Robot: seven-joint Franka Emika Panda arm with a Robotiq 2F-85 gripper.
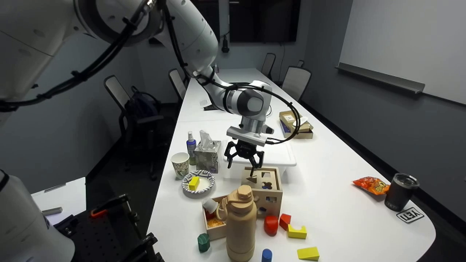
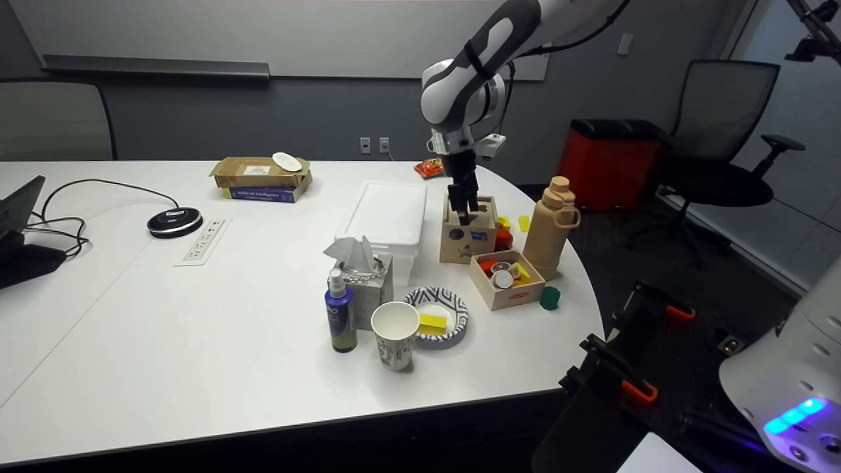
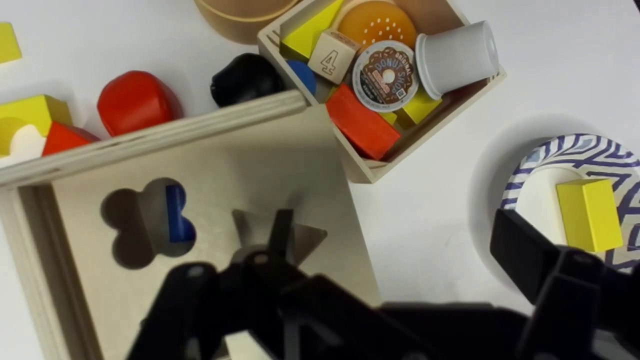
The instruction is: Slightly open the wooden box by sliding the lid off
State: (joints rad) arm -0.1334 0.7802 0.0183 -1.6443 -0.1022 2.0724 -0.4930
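Observation:
The wooden box [image 1: 269, 210] is a pale cube on the white table, upright; it also shows in an exterior view [image 2: 460, 248] and the wrist view [image 3: 150, 143]. Its lid [image 3: 210, 160] is a thin panel with clover and triangle holes, set between raised rims, with no rim on the side facing the plate. I cannot tell if the lid is shifted. My gripper [image 3: 400, 230] is open and empty, pointing down. One finger is over the triangle hole, partly hiding it; whether it is in the hole or touching is unclear. The other finger is beyond the rimless side.
A tan bottle [image 1: 241, 222] and an open wooden tray [image 2: 516, 300] of blocks stand beside the box. A patterned plate [image 3: 522, 170] holds a yellow block. A white plastic bin [image 2: 387, 217] and tissue box [image 2: 374, 299] are close by. Loose blocks, one red [image 1: 271, 225], lie around.

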